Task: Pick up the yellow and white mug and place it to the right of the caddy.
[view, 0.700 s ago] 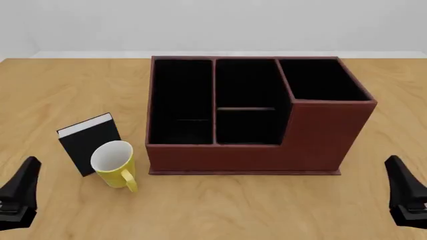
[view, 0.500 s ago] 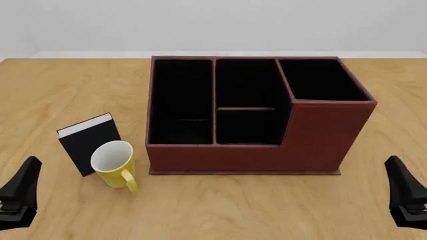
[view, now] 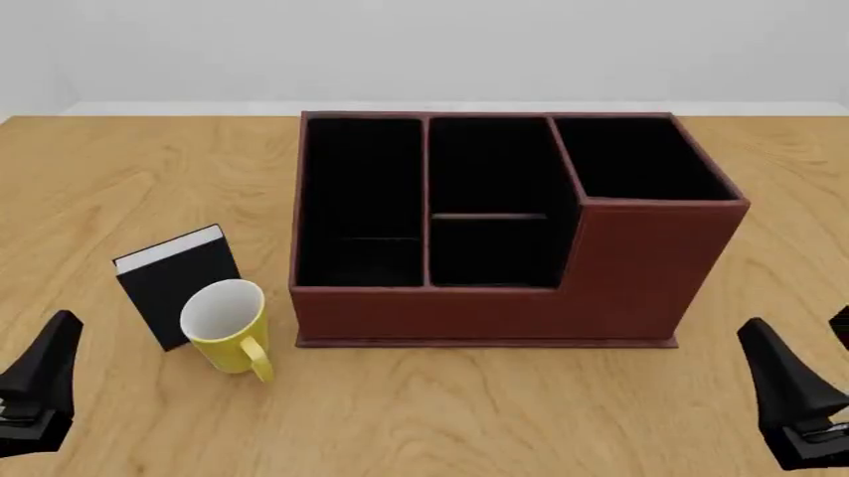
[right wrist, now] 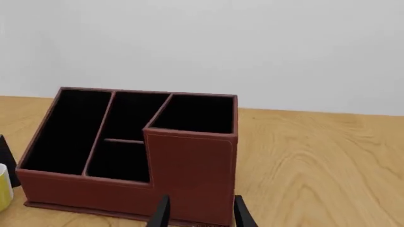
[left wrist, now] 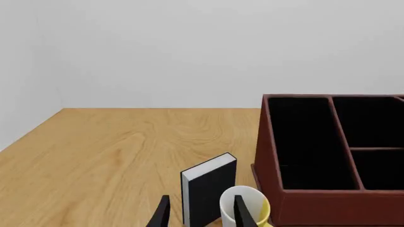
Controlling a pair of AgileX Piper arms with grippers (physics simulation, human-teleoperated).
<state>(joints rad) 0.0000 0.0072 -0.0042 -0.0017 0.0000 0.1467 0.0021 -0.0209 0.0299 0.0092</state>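
The yellow and white mug stands upright on the table just left of the caddy's front left corner, handle toward me. It also shows in the left wrist view and at the edge of the right wrist view. The reddish-brown caddy sits mid-table, its taller section at the right. My left gripper is open and empty, near the front edge left of the mug. My right gripper is open and empty, in front of the caddy's right end.
A small black book with white page edges stands tilted just behind and left of the mug, touching or nearly touching it. Bare wooden table lies to the right of the caddy.
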